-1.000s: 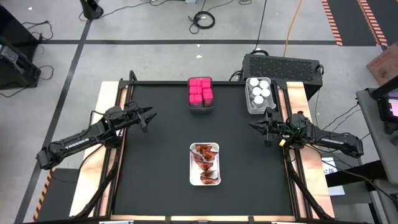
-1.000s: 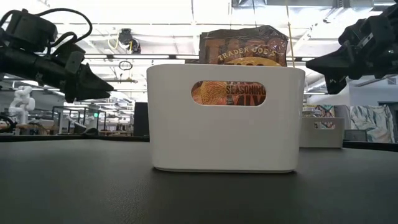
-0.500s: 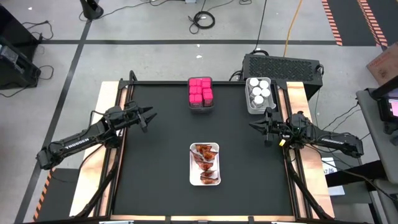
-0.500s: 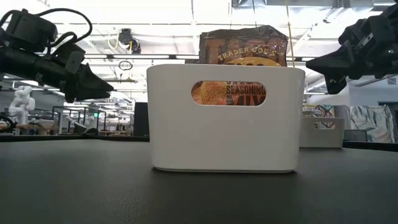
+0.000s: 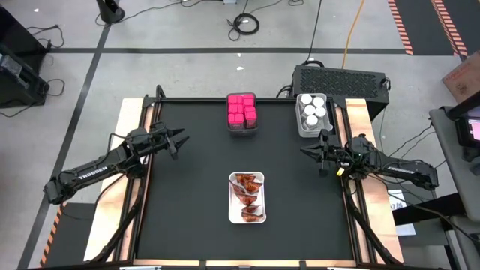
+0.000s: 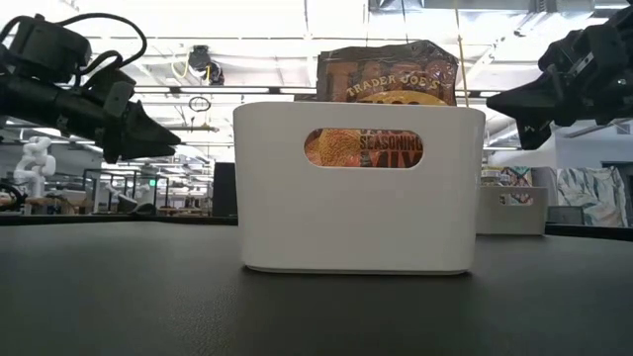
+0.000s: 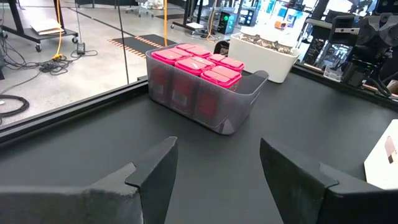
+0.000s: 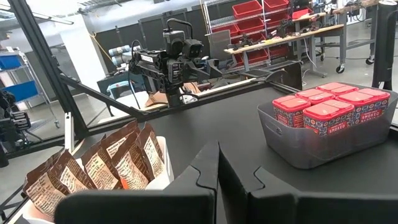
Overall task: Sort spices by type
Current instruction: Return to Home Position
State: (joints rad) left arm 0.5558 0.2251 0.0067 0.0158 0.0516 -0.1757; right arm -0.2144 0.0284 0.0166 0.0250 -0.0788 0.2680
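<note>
Three kinds sit sorted; I see the left gripper wide at the tabletop's left edge, the right gripper closed at its right edge, packets nearest.

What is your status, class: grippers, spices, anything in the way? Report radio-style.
Left gripper open, empty, parked left. Right gripper shut, empty, parked right. Pink boxes, jars, packets each grouped apart. No obstruction seen.
</note>
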